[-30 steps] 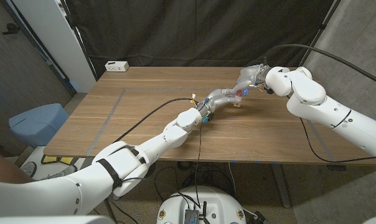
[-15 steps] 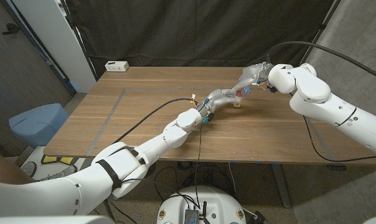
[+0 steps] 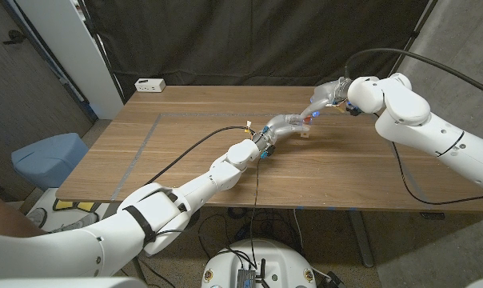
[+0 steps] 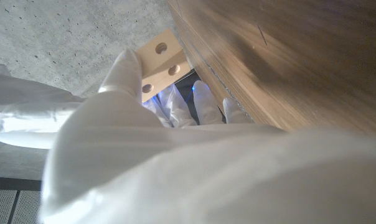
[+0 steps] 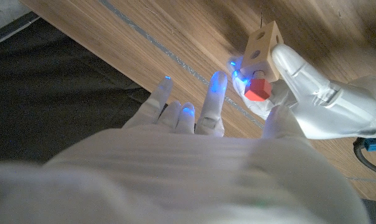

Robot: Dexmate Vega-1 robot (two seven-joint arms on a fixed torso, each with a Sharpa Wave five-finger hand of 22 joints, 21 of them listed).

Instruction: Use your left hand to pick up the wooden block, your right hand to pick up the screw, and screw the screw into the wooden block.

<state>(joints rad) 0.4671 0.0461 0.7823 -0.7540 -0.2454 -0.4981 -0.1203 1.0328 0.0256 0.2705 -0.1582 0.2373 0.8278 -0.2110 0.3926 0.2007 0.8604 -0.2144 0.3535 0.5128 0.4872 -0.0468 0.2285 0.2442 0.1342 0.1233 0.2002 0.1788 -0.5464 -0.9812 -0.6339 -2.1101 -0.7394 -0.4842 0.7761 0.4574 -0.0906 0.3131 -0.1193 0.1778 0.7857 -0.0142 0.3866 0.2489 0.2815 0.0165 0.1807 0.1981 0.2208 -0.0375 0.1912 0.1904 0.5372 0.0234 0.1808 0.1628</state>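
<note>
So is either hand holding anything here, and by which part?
The left hand holds the wooden block by its lower end, holes left exposed. A red piece sits against it. The right hand has spread fingers, nothing visibly gripped.

Pale wooden block (image 5: 263, 42), squarish with round holes in its faces, gripped in left hand (image 5: 312, 106) at upper right of right wrist frame, tilted, raised off the surface (image 5: 175, 37). Red screw (image 5: 258, 88) pressed against block's lower side, seemingly partly seated in a hole. Block (image 4: 162, 59) at upper centre of left wrist frame, three holes visible.
</note>
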